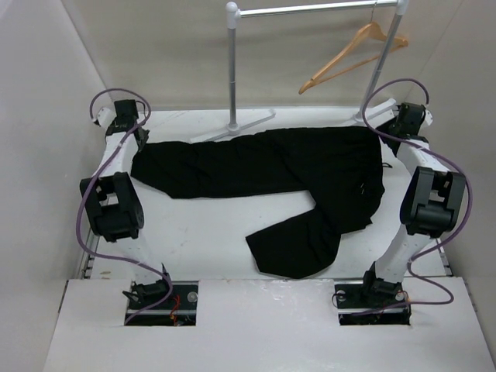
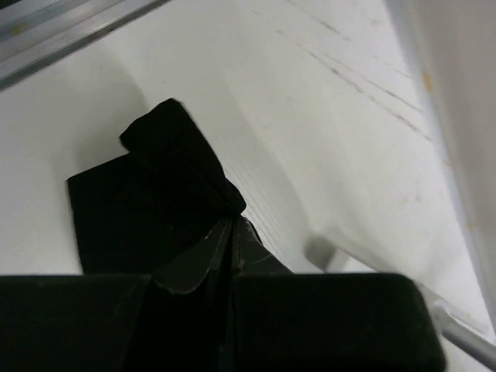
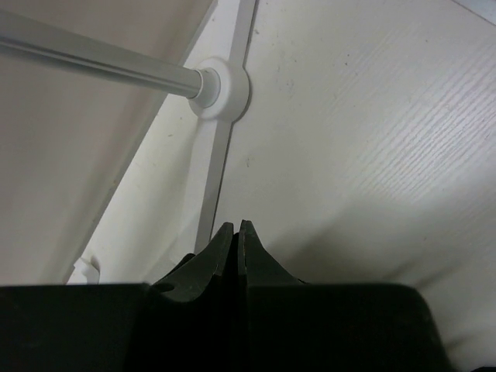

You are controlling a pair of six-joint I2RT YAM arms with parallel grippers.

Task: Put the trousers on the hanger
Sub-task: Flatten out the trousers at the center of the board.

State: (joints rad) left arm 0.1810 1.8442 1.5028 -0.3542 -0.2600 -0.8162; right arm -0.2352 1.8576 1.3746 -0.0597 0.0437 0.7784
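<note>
The black trousers (image 1: 256,163) lie spread across the far half of the table, one leg reaching left and the other folded toward the front centre. The wooden hanger (image 1: 353,54) hangs tilted on the silver rail at the back right. My left gripper (image 1: 133,133) is shut at the far left, just by the leg's end. In the left wrist view its tips (image 2: 232,223) meet right at the edge of the cuff (image 2: 147,201), with the cloth pinched between them. My right gripper (image 1: 403,124) is shut and empty at the far right, beside the waist end; it shows over bare table in the right wrist view (image 3: 236,226).
A silver clothes rail (image 1: 310,9) stands at the back on two posts with white feet (image 1: 232,128). The right foot and post (image 3: 221,87) lie just ahead of my right gripper. White walls close in the left, right and back sides.
</note>
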